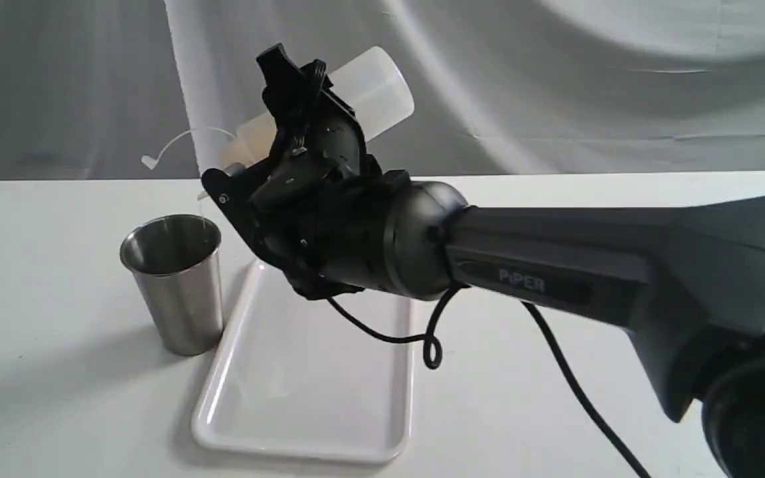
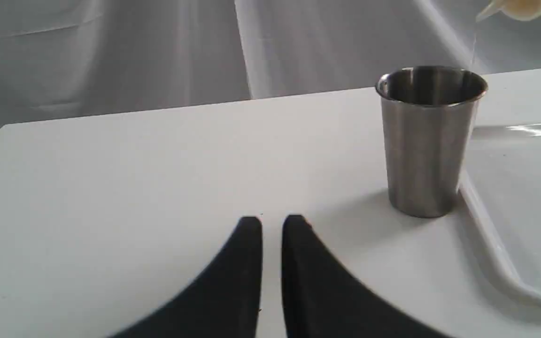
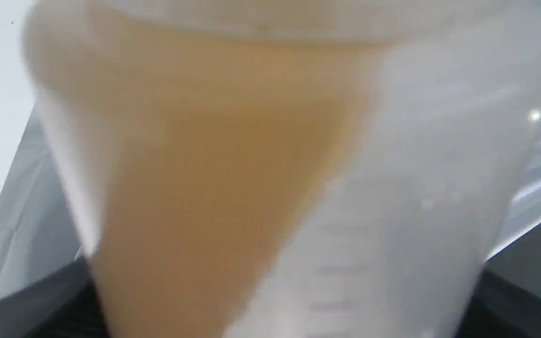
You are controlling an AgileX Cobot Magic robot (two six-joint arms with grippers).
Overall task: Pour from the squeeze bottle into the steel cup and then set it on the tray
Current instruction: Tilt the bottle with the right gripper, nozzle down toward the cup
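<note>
My right gripper (image 1: 289, 126) is shut on the squeeze bottle (image 1: 376, 89), which is tipped over with its base up to the right and its nozzle end pointing down-left toward the steel cup (image 1: 176, 282). Amber liquid has pooled toward the nozzle end of the squeeze bottle (image 3: 214, 178). The nozzle tip shows just left of the gripper; its cap strap (image 1: 176, 143) hangs out to the left. The steel cup (image 2: 430, 141) stands upright just left of the white tray (image 1: 309, 372). My left gripper (image 2: 272, 223) hovers low over the table, shut and holding nothing.
The tray (image 2: 524, 197) lies flat on the white table, touching or nearly touching the cup's base. A black cable (image 1: 422, 338) dangles from the right wrist above the tray. Grey cloth hangs behind the table's far edge.
</note>
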